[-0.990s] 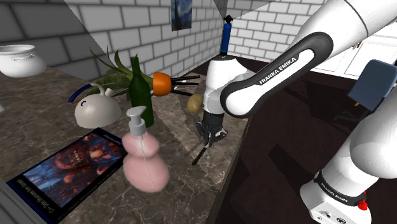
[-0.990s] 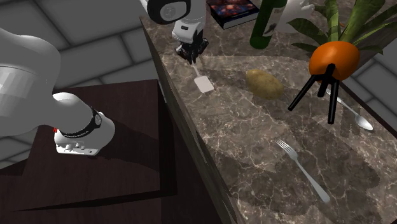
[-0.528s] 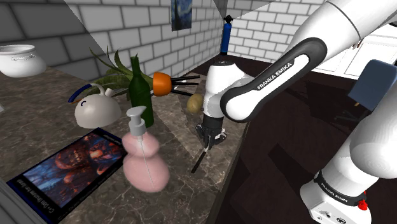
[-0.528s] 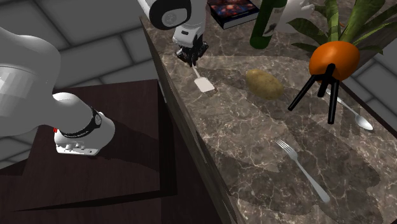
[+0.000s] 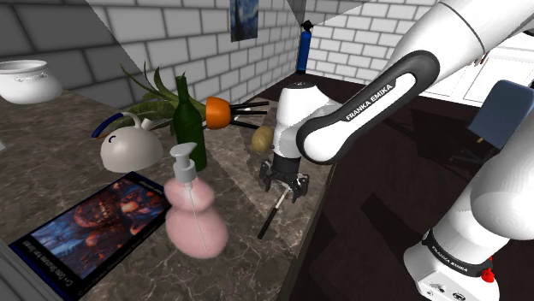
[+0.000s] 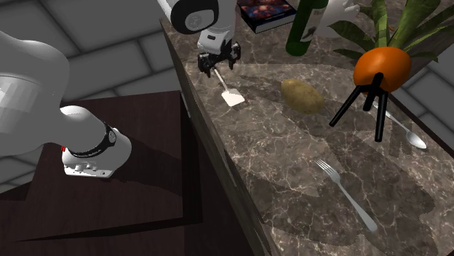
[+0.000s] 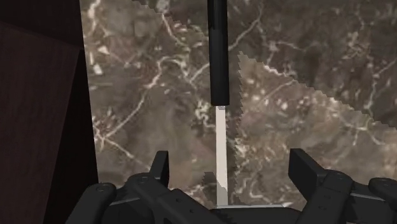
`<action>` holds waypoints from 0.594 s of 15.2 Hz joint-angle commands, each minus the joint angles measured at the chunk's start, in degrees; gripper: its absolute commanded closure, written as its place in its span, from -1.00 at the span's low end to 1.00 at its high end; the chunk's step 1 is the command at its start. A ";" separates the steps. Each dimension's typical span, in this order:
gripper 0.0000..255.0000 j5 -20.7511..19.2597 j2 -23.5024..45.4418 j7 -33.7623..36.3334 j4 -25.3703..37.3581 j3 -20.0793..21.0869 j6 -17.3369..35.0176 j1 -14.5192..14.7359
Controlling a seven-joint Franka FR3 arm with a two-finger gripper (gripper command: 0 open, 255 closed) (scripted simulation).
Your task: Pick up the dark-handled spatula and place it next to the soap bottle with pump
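Dark, pale-veined marble covers the counter [image 5: 235,167], with grey block walls behind it. The black gripper [image 5: 282,186] hangs just over the counter close to its right-hand edge in the shoulder view, with its jaws spread wide and clasping nothing.

The spatula [image 5: 269,218] appears to lie flat on the marble right below the gripper. In the wrist view its pale shaft passes between the fingers [image 7: 159,168] without touching them, and the dark handle [image 7: 217,57] runs straight on away from the hand, so its long axis is square to the line the jaws close along. In the second exterior view the white blade [image 6: 233,98] lies just beside the gripper [image 6: 218,67].

The pink soap bottle [image 5: 195,218] with its pump stands to the shoulder view's left of the handle, near it but with a strip of bare marble between them.

Only the white "FRANKA EMIKA" on the arm [image 5: 376,90] can be read.
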 commanded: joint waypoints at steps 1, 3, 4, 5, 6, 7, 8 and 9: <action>-1.00 0.00 0.00 0.00 0.00 0.00 0.00 0.00; -1.00 2.24 -3.70 -1.67 0.90 -0.06 -4.30 -0.15; -1.00 3.11 -5.41 -2.34 1.48 -0.22 -6.46 -0.17; -1.00 3.70 -6.69 -2.80 2.00 -0.40 -8.17 -0.16; -1.00 3.69 -6.69 -2.79 2.00 -0.45 -8.17 -0.10; -1.00 3.69 -6.68 -2.79 2.00 -0.47 -8.17 -0.09; -1.00 3.69 -6.69 -2.79 1.99 -0.47 -8.17 -0.08; -1.00 3.69 -6.69 -2.79 2.00 -0.48 -8.17 -0.08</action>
